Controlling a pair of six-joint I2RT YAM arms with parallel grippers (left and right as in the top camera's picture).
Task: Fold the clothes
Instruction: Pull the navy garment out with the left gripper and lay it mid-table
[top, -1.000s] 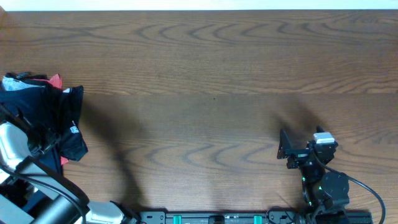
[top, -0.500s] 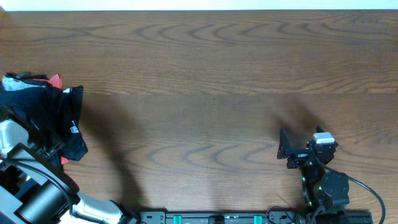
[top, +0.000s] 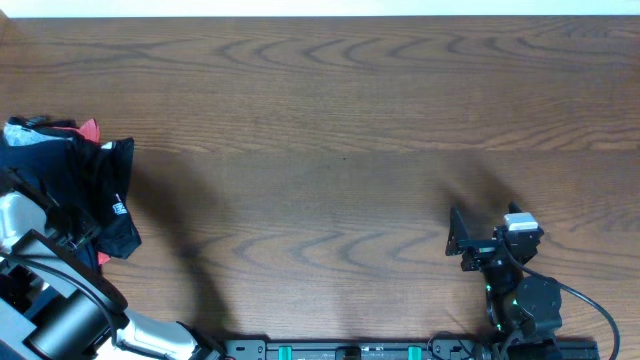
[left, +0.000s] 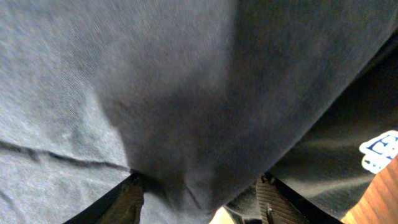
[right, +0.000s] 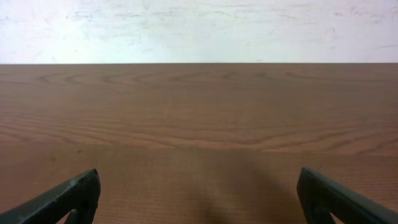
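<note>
The clothes (top: 85, 190) lie in a dark heap at the table's left edge, navy and black with a red trim (top: 88, 128) at the top. My left gripper (left: 199, 186) is buried in that heap, and its two fingers (left: 130, 200) close on a bulging fold of the plain navy garment (left: 186, 112). From overhead the left arm (top: 40, 265) covers the heap's lower left part. My right gripper (top: 455, 240) is held up at the front right, far from the cloth. Its jaws (right: 199, 186) stand wide open over bare wood.
A white printed label (left: 380, 150) shows on a darker garment at the right of the left wrist view, also on the heap (top: 118, 208) from overhead. The wooden table (top: 340, 120) stretches between the arms, with a pale wall (right: 199, 28) beyond its far edge.
The left arm has shifted slightly down over the heap. The heap itself and the right arm have not moved.
</note>
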